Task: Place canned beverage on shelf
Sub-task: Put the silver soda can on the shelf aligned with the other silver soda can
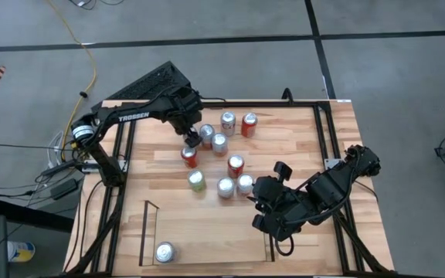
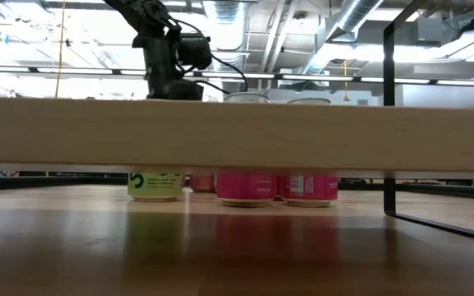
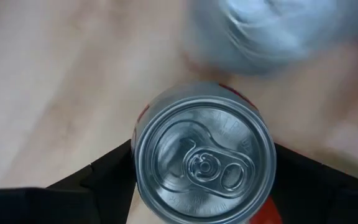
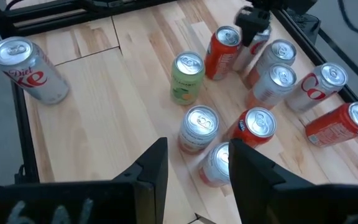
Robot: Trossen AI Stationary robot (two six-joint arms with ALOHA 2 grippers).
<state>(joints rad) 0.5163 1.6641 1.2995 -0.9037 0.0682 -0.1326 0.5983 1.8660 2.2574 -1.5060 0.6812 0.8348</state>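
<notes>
Can in the grip: a silver can with a plain silver lid, pull-tab flat and unopened; it is upright, just lifting off the wood at the left edge of the cluster of cans.
Left gripper: directly over that silver can, its dark fingers down on either side of the can body just under the lid — closed onto it; the can is just coming up off the table.
Neighbour cans: a silver can just behind the gripped one shows only as a blur in the left wrist view; a red can stands just in front of it, then a green one.
Rest of the cluster: silver and red cans, all upright, mid-table; the farthest pair is a silver can beside a red can.
Shelf: thin black rails around a light plank floor at the front edge of the table, well apart from the cluster.
On the shelf: one silver can with red lettering, in the front-left corner, upright.
Right gripper: above the table on the right, beside the cluster — fingers spread apart, holding nothing, with two silver cans just beyond them.
Low view: the green can and pink-red can bases show under a wood plank.
</notes>
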